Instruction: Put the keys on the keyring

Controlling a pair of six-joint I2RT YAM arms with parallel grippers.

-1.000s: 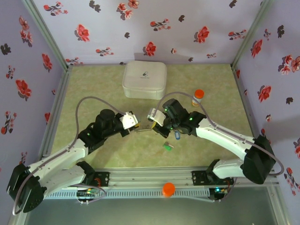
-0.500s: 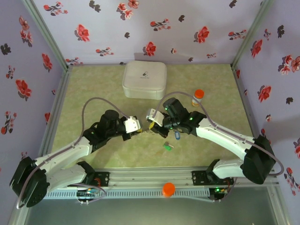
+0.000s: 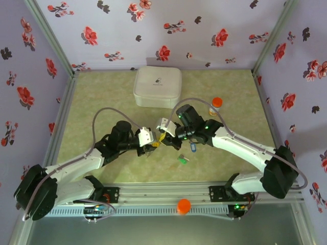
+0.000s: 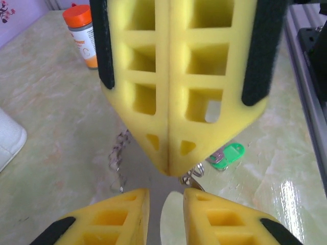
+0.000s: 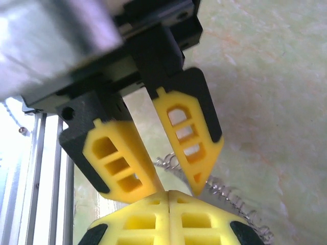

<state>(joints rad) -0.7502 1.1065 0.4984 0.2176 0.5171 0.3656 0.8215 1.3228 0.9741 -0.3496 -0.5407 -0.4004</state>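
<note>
- Purple walls printed with red and dark flowers close in a pale green marbled table (image 3: 102, 97); both arms reach toward its middle.
- left gripper (image 4: 165, 206), left of centre: its yellow fingers stand a little apart, with pale tabletop showing through the narrow gap; nothing can be seen nipped between them.
- white case (image 3: 157, 87), at the back near the far wall: a rounded square, lid shut, small dark mark on top; its contents are hidden.
- keyring (image 5: 230, 196): a thin, dark grey loop with a rough, coiled-looking edge; it shows between the two grippers, right by both sets of fingertips.
- right gripper (image 5: 168, 200), tip to tip with the left one: its fingers are pressed tight together; whether the loop is caught between them cannot be told.
- green key (image 3: 182, 160): tiny, silver with a green head, flat on the table just right of the grippers and apart from the keyring.
- blue key (image 3: 193, 147): tiny, blue-headed, beside the right arm's wrist, near the green one; not on the loop.
- bottle (image 3: 216, 105), right of the case: small, upright, orange cap on; its contents cannot be made out.
</note>
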